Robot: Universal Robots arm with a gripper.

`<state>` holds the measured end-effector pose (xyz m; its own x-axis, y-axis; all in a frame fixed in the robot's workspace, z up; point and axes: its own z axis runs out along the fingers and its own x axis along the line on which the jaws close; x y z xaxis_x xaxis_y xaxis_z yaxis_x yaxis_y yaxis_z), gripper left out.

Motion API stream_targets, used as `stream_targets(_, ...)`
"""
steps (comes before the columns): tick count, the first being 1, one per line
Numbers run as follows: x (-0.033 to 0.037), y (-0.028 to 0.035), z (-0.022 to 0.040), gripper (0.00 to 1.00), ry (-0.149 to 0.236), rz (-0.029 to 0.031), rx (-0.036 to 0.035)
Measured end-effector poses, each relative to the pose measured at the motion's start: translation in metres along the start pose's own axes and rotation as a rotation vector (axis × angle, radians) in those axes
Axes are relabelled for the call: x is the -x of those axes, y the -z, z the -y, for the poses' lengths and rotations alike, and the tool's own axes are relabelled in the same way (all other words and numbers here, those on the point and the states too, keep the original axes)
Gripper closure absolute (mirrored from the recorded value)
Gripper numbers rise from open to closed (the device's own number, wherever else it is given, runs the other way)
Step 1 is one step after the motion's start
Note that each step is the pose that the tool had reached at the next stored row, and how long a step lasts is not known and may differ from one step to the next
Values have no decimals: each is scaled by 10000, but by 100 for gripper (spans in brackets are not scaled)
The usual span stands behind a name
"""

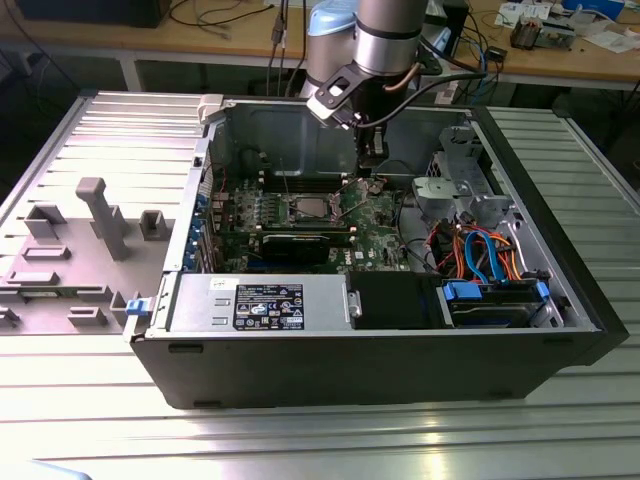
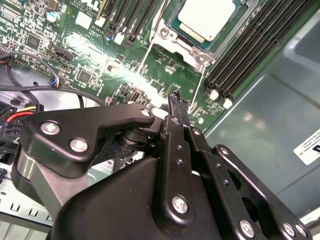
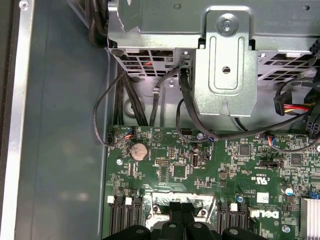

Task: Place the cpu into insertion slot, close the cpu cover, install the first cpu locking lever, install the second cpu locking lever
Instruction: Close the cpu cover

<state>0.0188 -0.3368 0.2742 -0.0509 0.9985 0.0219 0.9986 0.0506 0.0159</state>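
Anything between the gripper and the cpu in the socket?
Nothing visible. In the second wrist view the gripper hangs over bare green board short of the insertion slot, where the cpu already sits. Two thin metal levers reach from the slot toward it.

print on the label point(image 1: 268, 305) is unreadable.

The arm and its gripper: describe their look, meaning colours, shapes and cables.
In the exterior view the arm is a silvery-grey tube with a pale blue joint cap, and a black cable loops off its wrist. In the second wrist view the gripper is matte black: flat, rounded linkage bars pinned with silvery screws, narrowing to slim tips.
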Motion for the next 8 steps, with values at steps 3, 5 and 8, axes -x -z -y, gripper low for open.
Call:
stream_targets(3, 1, 0, -20, 89, 1, 0, 1)
stream_targets(5, 2, -1, -33, 89, 1, 0, 0)
stream_targets(8, 2, -1, -47, 89, 2, 0, 0)
